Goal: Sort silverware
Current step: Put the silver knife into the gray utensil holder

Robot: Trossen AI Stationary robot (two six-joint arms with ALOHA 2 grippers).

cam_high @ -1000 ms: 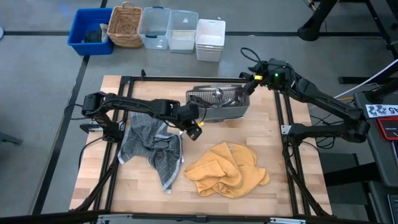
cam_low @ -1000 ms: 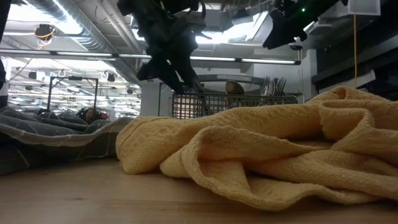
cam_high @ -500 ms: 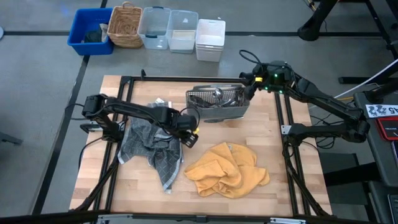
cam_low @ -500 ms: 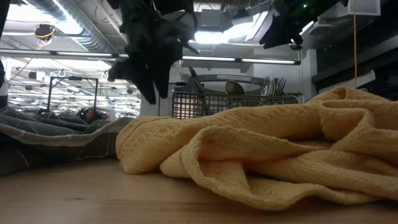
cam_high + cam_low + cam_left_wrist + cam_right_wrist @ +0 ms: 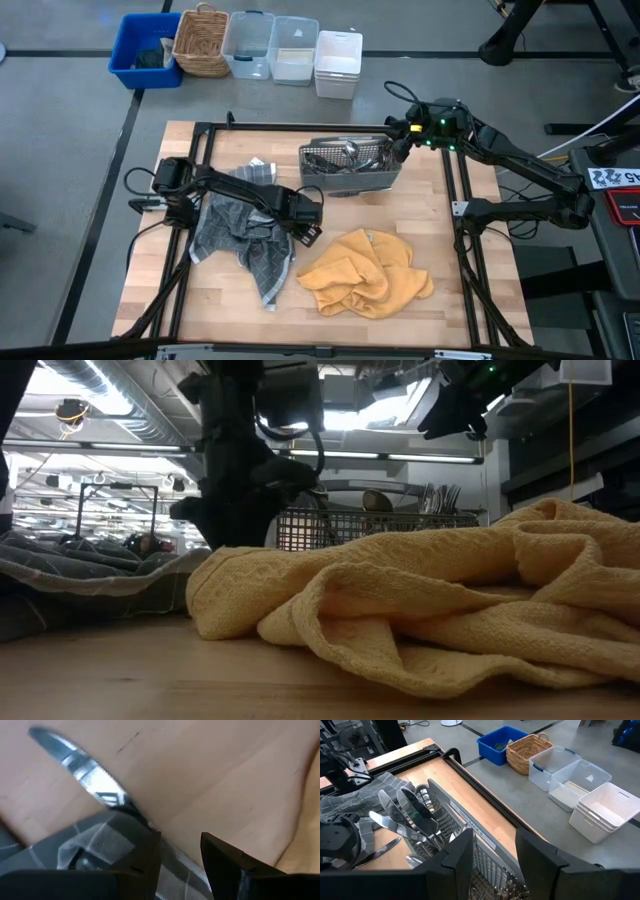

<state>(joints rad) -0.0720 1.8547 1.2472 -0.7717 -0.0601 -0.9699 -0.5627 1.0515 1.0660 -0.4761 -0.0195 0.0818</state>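
A crumpled yellow waffle-weave cloth [image 5: 365,272] lies nearest on the pale wooden worktop [image 5: 450,250], with a grey checked cloth [image 5: 245,235] to its left. The left gripper [image 5: 308,235] hangs low at that cloth's edge, fingers spread, just over a shiny serrated metal knife [image 5: 85,767] lying on the wood. Farther back, the grey wire-mesh caddy [image 5: 352,167] holds upright silverware [image 5: 412,812]; the right gripper [image 5: 400,140] hovers at its corner, spread and empty

A robot lab or workshop. Bare ducts [image 5: 110,395] and strip lights [image 5: 400,458] run overhead. Storage bins [image 5: 272,45] sit on grey floor [image 5: 60,130] beside the framed table [image 5: 440,300].
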